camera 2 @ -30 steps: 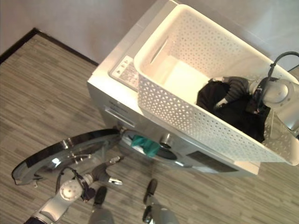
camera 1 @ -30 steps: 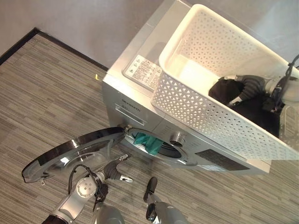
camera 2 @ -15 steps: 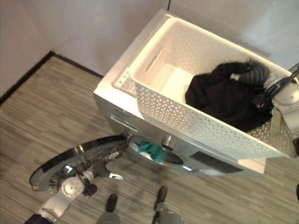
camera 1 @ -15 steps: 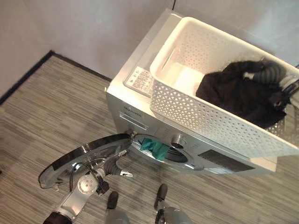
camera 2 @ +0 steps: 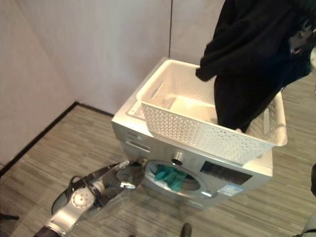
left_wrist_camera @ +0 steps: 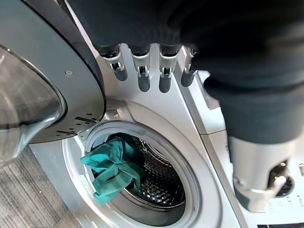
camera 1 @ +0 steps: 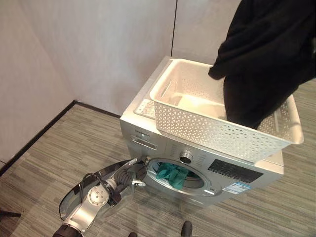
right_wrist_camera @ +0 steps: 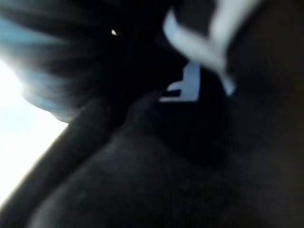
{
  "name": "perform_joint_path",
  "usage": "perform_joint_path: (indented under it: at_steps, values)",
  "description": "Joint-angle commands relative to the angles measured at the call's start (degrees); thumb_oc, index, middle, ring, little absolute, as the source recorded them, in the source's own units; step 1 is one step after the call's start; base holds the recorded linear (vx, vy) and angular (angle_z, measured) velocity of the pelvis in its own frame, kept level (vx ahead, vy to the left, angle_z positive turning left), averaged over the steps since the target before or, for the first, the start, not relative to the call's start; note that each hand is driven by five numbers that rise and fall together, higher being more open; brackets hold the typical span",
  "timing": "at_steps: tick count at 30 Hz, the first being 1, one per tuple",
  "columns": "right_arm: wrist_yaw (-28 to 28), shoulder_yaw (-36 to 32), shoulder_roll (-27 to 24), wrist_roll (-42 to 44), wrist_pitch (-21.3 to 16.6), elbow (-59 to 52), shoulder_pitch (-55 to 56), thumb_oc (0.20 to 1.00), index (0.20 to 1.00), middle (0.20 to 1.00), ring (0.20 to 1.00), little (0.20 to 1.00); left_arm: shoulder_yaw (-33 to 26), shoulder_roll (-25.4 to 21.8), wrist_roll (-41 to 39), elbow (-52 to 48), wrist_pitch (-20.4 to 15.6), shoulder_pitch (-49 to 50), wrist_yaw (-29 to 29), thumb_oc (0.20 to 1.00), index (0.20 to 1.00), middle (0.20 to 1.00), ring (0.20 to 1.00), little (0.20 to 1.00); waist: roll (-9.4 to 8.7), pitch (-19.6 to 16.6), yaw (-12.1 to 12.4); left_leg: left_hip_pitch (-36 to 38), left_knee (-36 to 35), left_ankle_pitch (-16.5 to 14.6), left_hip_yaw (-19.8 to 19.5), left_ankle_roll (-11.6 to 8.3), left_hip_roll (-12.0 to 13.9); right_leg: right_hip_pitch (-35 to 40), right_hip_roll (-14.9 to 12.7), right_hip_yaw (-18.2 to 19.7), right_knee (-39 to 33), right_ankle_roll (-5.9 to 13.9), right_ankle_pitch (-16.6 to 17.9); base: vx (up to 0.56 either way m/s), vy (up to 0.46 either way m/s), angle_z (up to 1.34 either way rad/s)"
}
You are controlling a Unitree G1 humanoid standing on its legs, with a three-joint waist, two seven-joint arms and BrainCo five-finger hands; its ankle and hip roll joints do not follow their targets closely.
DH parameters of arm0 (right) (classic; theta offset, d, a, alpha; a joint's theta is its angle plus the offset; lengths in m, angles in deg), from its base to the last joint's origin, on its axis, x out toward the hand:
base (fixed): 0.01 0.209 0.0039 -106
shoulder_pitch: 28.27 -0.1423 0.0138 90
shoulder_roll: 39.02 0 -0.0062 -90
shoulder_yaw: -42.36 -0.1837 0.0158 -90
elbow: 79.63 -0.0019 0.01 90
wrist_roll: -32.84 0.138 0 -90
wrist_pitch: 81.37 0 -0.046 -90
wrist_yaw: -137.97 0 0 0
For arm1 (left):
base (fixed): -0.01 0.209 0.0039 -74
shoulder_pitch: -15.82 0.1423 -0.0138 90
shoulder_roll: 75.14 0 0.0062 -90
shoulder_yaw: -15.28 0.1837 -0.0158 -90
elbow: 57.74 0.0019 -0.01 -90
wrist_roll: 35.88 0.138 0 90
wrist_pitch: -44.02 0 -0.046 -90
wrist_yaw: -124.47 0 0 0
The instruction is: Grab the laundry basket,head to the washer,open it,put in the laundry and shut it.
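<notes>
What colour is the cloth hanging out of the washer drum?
Teal green cloth; clearest in the left wrist view.

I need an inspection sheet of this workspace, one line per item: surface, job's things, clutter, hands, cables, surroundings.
Surface: washer top, carrying the basket.
Job's things: black garment lifted high, lower end hanging into the basket; green cloth draped over the drum rim; door open.
Clutter: nothing seen.
Hands: left hand near the open door, fingers straight, holding nothing; right hand gripping the garment and lifting it.
Cables: black cable looped at the left arm's wrist.
Surroundings: striped floor, plain walls.
</notes>
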Motion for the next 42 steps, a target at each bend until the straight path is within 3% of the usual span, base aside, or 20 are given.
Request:
perform_joint_path:
  at_steps: [1,18,23,27,31,34,37,39,42]
  values:
    - [-3.62,1.58,-1.07,2.94,-3.37,4.51,-9.16,0.200,0.200,0.200,0.200,0.200,3.04,-2.27,-1.24,0.32,-3.10,-1.51,2.40,1.000,1.000,1.000,1.000,1.000,-3.42,-4.00,1.25,2.15,0.42,-5.86,1.90,4.46,-1.60,-1.45,-6.65,2.83,6.29,5.45,-6.15,-0.04,0.072,-0.12]
    - [-5.98,0.34,1.01,6.08,-5.96,-0.99,-10.74,0.200,0.200,0.200,0.200,0.200,2.89,-0.95,-0.17,2.27,-3.82,-3.61,5.12,1.000,1.000,1.000,1.000,1.000,-4.67,-3.70,0.48,2.58,0.38,-5.99,3.72,5.78,-3.46,-2.25,-7.56,3.86,5.15,6.62,-3.10,-0.04,0.032,-0.07]
    - [-8.42,-1.06,-1.92,7.32,-8.27,-6.44,-12.82,0.200,0.200,0.200,0.200,0.200,3.65,-0.50,0.47,3.51,-4.04,-4.17,5.49,1.000,1.000,1.000,1.000,1.000,-6.06,-3.61,-0.02,2.14,1.46,-6.83,3.84,6.94,-5.24,-2.61,-8.37,5.78,3.56,7.52,-0.49,-0.08,0.104,-0.11]
    - [-11.91,-1.10,-3.83,6.24,-9.52,-8.91,-14.48,0.200,0.200,0.200,0.200,0.200,3.81,-0.68,0.11,4.05,-4.34,-3.74,6.02,1.000,1.000,1.000,1.000,1.000,-6.69,-1.76,-0.84,1.05,3.17,-7.30,4.64,8.21,-7.12,-5.21,-9.54,7.95,2.36,9.04,5.94,-0.17,0.093,-0.22]
    - [-14.41,-2.44,-5.27,6.31,-10.71,-11.31,-15.75,0.200,0.200,0.200,0.200,0.200,2.20,-1.17,0.13,5.30,-4.10,-3.73,7.44,1.000,1.000,1.000,1.000,1.000,-5.54,-0.21,-0.69,-1.74,5.28,-6.88,6.76,9.16,-6.53,-4.95,-8.65,7.97,4.60,7.55,2.03,-0.20,0.038,-0.39]
    - [-16.69,-4.98,-4.44,3.67,-11.40,-14.99,-14.20,0.200,0.200,0.200,0.200,0.200,0.34,-1.35,-0.17,6.41,-3.66,-3.10,9.42,1.000,1.000,1.000,1.000,1.000,-4.66,-0.02,0.04,-4.24,6.55,-5.75,8.35,9.58,-5.31,-2.59,-6.19,8.50,13.27,5.53,-6.26,-0.20,0.017,-0.36]
    - [-18.03,-6.39,-1.22,2.09,-10.97,-14.94,-14.24,0.200,0.200,0.200,0.200,0.200,-1.23,-1.26,-2.13,7.50,-3.50,-0.76,11.02,1.000,1.000,1.000,1.000,1.000,-5.34,-1.94,2.11,-6.51,6.45,-4.09,10.70,9.95,-5.07,1.52,-4.59,7.40,20.66,4.50,-11.79,-0.16,-0.038,-0.32]
    - [-18.05,-5.81,-0.62,2.12,-11.14,-14.40,-14.90,0.200,0.200,0.200,0.200,0.200,-1.45,-1.10,-2.68,7.88,-3.50,-0.28,11.29,1.000,1.000,1.000,1.000,1.000,-5.76,-2.48,2.79,-7.16,6.48,-3.76,11.09,10.11,-5.25,2.65,-4.02,7.65,21.72,4.56,-11.99,-0.09,-0.092,-0.16]
    - [-17.31,-4.14,0.03,2.58,-11.38,-13.75,-16.56,0.200,0.200,0.200,0.200,0.200,-2.97,-0.84,-3.70,7.86,-3.72,1.01,12.06,1.000,1.000,1.000,1.000,1.000,-8.09,-3.26,5.49,-9.41,7.36,-2.75,12.82,9.39,-5.54,7.02,-3.33,6.25,18.46,4.20,-12.22,-0.10,-0.174,-0.45]
